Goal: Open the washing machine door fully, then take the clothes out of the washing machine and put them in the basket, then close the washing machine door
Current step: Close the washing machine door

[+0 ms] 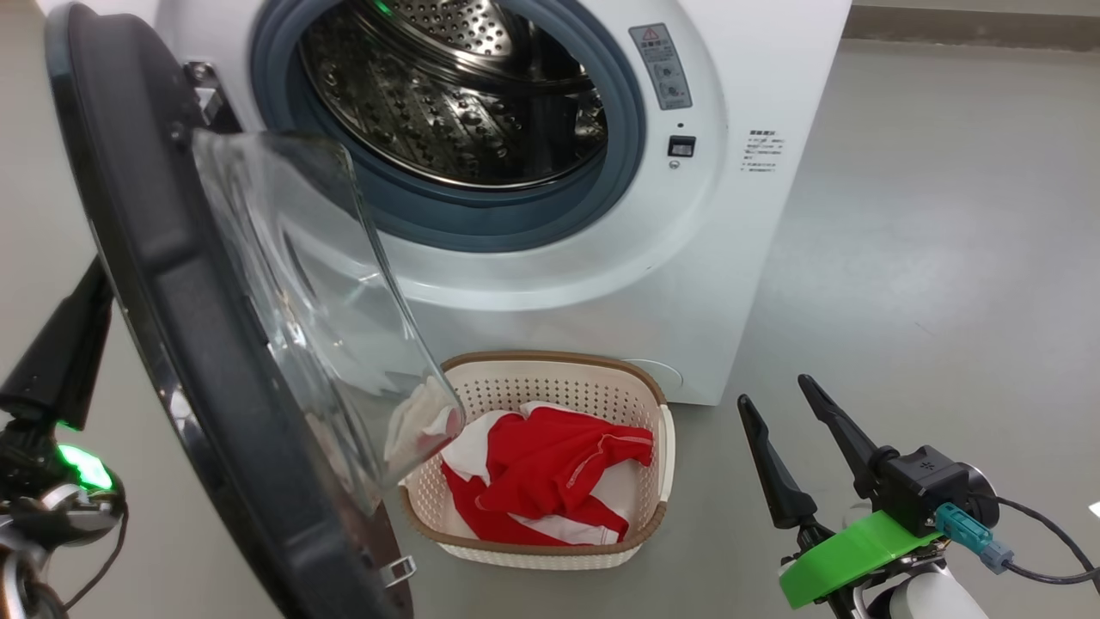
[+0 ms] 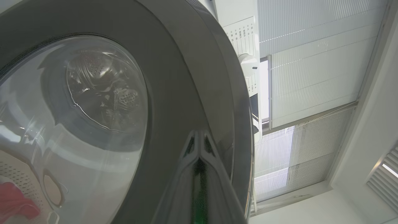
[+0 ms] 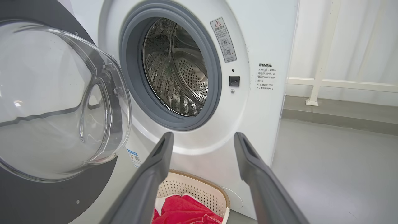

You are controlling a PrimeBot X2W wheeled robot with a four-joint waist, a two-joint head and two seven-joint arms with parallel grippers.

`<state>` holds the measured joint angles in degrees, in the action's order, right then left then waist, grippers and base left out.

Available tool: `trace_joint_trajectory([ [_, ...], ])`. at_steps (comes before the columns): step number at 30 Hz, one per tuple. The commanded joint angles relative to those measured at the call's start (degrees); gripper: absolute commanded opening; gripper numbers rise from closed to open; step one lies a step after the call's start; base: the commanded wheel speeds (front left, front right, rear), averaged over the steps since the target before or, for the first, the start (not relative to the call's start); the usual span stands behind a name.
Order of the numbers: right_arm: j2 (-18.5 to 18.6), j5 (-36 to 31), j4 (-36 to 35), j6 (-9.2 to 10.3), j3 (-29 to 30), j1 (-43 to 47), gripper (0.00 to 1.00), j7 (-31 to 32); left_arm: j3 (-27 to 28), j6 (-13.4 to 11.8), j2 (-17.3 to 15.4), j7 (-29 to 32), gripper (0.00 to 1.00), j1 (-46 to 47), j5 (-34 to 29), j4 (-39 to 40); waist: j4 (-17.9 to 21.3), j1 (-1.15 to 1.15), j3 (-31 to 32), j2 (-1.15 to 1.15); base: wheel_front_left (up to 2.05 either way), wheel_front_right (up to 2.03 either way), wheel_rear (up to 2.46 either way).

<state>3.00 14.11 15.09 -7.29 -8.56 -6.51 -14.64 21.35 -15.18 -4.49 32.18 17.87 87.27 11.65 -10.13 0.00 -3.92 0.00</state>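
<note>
In front of the washing machine [image 1: 730, 284], on the grey floor [image 1: 928, 258], the basket [image 1: 550, 385] is set just beside the machine's base. The clothes [image 1: 550, 481] are seen crumpled inside it, red fabric with white trim heaped below the brown rim. The washing machine door [image 1: 172, 284] is swung wide at the robot's left. In the head view its clear glass bowl [image 1: 318, 301] is overlapped with the basket's near left corner. The perforated steel drum [image 1: 455, 103] is exposed behind the grey gasket [image 1: 623, 163]. The left gripper [image 2: 199, 161] is clenched, its two fingers pressed together with nothing between them. In the left wrist view its tips are met by their own reflection in the door's glossy black outer rim, so contact or near contact is shown. The right gripper [image 1: 773, 391] is released, its fingers spread wide and empty. It is held above the floor to the right of the basket, well apart from the door, and in the right wrist view it is pointed at the machine's front below the drum opening
</note>
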Motion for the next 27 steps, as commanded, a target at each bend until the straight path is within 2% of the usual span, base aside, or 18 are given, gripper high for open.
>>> trace_joint_trajectory([
  [1, -0.13, 0.02, -1.18, -0.20, -1.38, -2.33, 1.00, -0.36, 0.38, 0.20, -0.76, 0.56, 0.00, 1.96, 0.71, 2.10, 0.46, 0.00, -0.24, 0.00, 0.00, 0.00, 0.00],
  [9, -0.13, 0.01, -1.34, -0.20, -1.15, -2.75, 1.00, -0.36, -1.85, 0.43, 0.58, -0.72, 0.00, 2.47, 1.74, 2.27, 1.87, 0.00, -0.76, 0.00, 0.00, 0.00, 0.00],
  [27, -0.13, 0.22, -1.46, -0.20, -1.64, -4.47, 1.00, -0.36, -8.02, 3.56, 1.55, -9.46, 0.00, 6.08, 2.50, -1.14, 6.54, 0.00, -3.14, 0.00, 0.00, 0.00, 0.00],
])
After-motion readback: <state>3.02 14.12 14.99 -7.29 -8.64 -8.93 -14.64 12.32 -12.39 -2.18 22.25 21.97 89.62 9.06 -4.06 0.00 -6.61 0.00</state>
